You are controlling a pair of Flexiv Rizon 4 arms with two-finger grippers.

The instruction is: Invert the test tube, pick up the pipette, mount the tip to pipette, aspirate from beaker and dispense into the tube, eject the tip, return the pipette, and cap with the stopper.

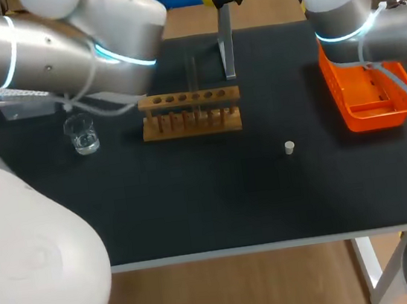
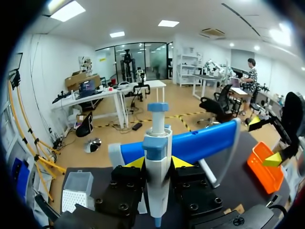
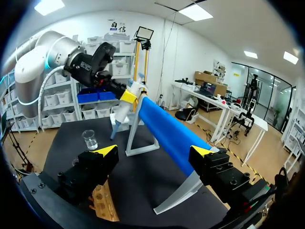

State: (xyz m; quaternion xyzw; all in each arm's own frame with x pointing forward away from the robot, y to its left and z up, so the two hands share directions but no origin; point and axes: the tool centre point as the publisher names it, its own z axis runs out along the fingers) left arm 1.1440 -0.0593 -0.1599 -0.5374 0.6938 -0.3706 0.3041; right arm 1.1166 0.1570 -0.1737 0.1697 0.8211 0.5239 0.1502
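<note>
White-and-blue pipette (image 2: pixel 157 143) sits pinched upright between the left gripper's (image 2: pixel 158 162) fingers, at the blue stand's (image 2: pixel 205 143) upper end. Right gripper (image 3: pixel 153 151) hangs spread wide above the table (image 3: pixel 143 186).

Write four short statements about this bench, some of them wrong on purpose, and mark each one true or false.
1. The left gripper is shut on the pipette. True.
2. The right gripper holds the stopper. False: it is open and holds nothing; the stopper lies alone on the table.
3. The beaker stands on the left arm's side of the wooden rack, apart from it. True.
4. The orange tray sits on the left arm's side of the table. False: it is on the right arm's side, near that edge.
</note>
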